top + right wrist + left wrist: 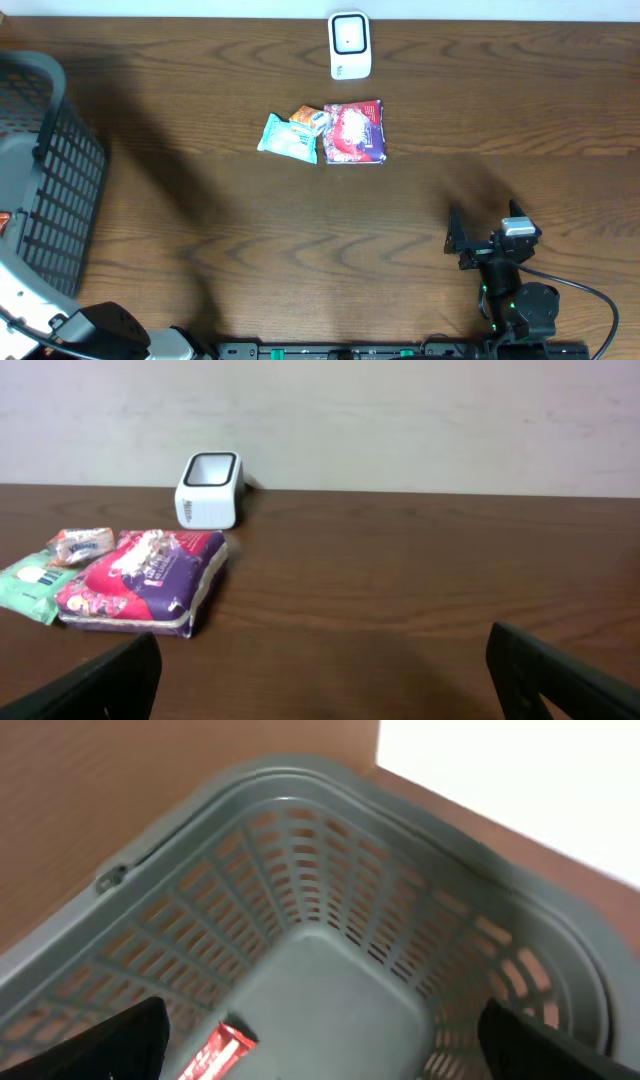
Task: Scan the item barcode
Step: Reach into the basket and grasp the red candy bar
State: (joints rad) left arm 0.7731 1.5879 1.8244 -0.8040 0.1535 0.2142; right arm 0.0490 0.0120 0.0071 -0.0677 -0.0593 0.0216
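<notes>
Your left jaws stand wide and empty over the grey basket [330, 860], where a red wrapper [212, 1058] lies on its floor, probably a finished item. Your right jaws are wide too, holding nothing, low over the surface [300, 230] and facing the barcode scanner [350, 45]. A purple snack packet [355, 133], a teal packet [287, 138] and a small orange packet [311, 120] lie bunched just before it, handy for scanning.

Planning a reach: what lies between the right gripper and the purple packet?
Only bare table between right gripper and purple packet, per the right wrist view.
</notes>
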